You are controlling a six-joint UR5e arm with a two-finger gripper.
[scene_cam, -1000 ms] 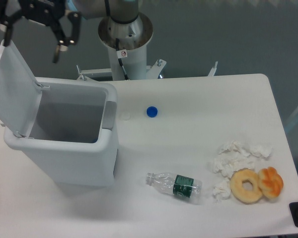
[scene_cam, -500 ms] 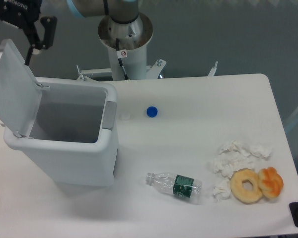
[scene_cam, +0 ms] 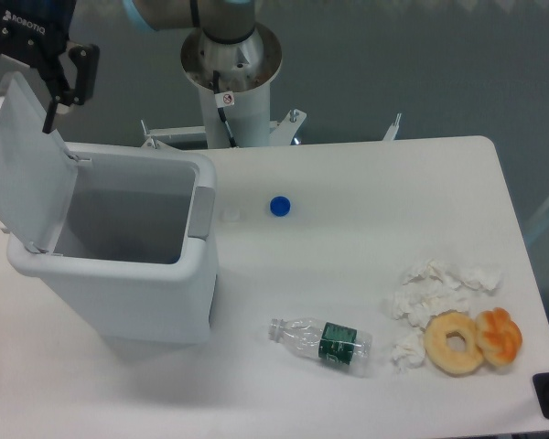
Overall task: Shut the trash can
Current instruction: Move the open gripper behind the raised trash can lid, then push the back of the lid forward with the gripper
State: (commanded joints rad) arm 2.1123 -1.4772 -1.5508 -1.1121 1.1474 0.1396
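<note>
The trash can (scene_cam: 119,274) is a large white bin at the left of the table. Its flat lid (scene_cam: 23,169) stands open, tilted up and back on the left side. A grey tab (scene_cam: 202,212) sits on the right rim. The inside looks empty. My gripper (scene_cam: 38,87) hangs at the top left, just above and behind the lid's upper edge. Its jaws look spread and hold nothing. The right finger (scene_cam: 80,73) shows clearly; the left one is partly cut off by the frame edge and the lid.
A blue bottle cap (scene_cam: 279,207) lies right of the bin. A clear plastic bottle (scene_cam: 322,341) lies at the front. Crumpled tissues (scene_cam: 430,291), a donut (scene_cam: 454,342) and an orange pastry (scene_cam: 500,336) lie at the right. The robot base (scene_cam: 231,64) stands at the back.
My gripper has moved left from above the bin's back rim to over the lid's top edge, and sunk slightly in the last half second. The lid and the other things have not moved.
</note>
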